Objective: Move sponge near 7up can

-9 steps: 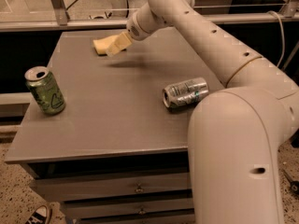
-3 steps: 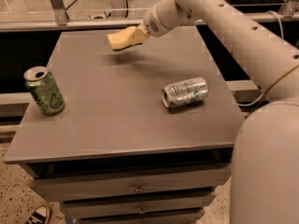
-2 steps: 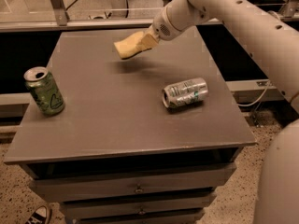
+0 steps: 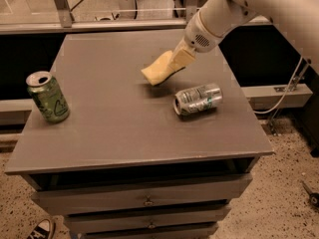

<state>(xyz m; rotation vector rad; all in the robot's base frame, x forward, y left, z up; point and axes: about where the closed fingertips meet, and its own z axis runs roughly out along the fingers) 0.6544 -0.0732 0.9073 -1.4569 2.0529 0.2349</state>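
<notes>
Here we have the carrying step in hand: our gripper (image 4: 179, 59) is clamped on one end of the sponge (image 4: 158, 69), and the free end droops down toward 8 o'clock. The sponge hangs tilted over the middle of the table (image 4: 99, 133). A shadow beneath it suggests to us that it is off the surface, though its low corner looks close. The 7up can (image 4: 198, 99) lies on its side, its open top facing 9 o'clock, and the sponge sits at about 11 o'clock from it, near but apart. The green can (image 4: 48, 97) stands upright well away at 9 o'clock, by the left edge, and plays no part.

We judge the carry nearly done. The next move calls for a short descent, perhaps a small shift toward 5 o'clock, then letting go so the sponge lands flat just beside the can. The can looks free to roll, so we should avoid nudging it.
</notes>
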